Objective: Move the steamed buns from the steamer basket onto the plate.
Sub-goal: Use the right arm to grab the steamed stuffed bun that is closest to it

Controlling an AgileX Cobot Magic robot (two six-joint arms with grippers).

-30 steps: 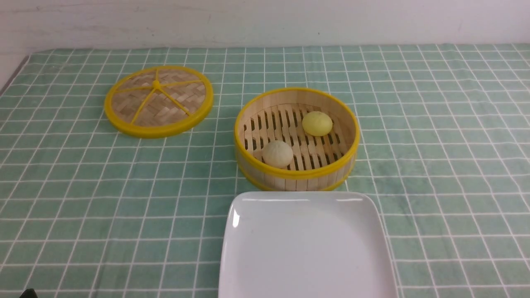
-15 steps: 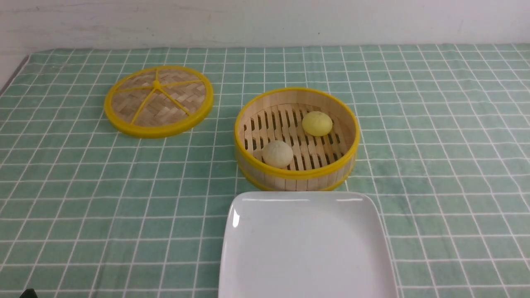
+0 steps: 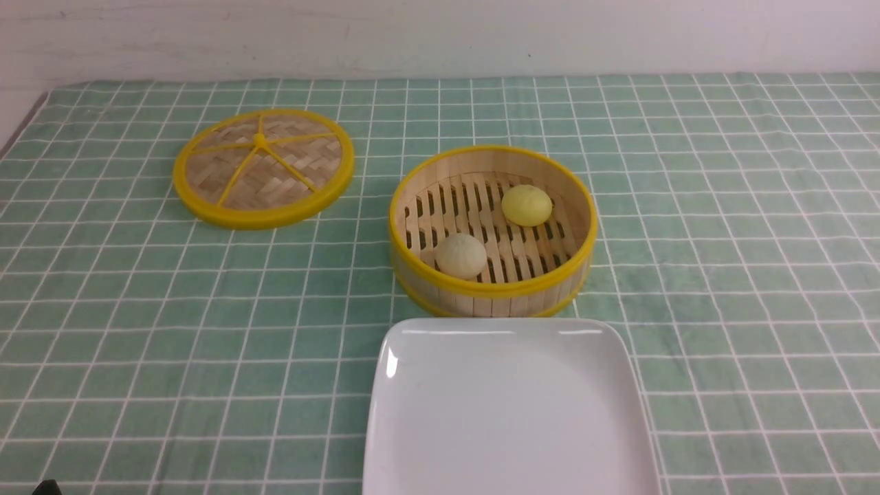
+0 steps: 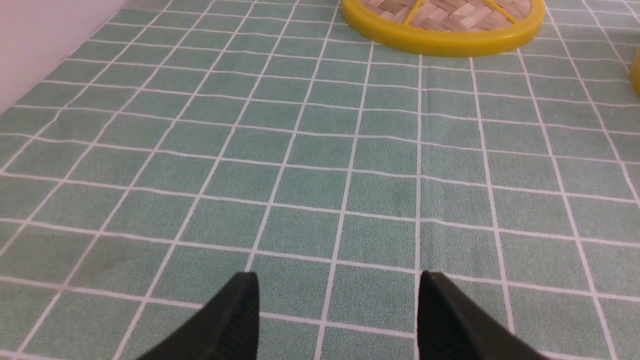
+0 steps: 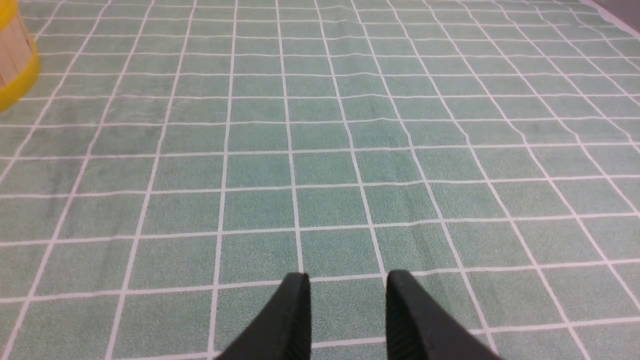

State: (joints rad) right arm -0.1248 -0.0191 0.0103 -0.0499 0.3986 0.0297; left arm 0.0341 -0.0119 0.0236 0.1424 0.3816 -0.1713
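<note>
Buns in steamer basket by plate edge; left claw wide, right claw narrower, over open cloth

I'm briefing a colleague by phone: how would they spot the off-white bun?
Find the round bamboo steamer basket just behind the white square plate. Of two buns on its slatted floor, the off-white bun lies nearer the plate, on the left; the yellow bun sits farther back, to the right.

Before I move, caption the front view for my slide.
Yellow bun and beige bun in the open steamer basket; lid to its left; white plate nearer the robot.
</note>
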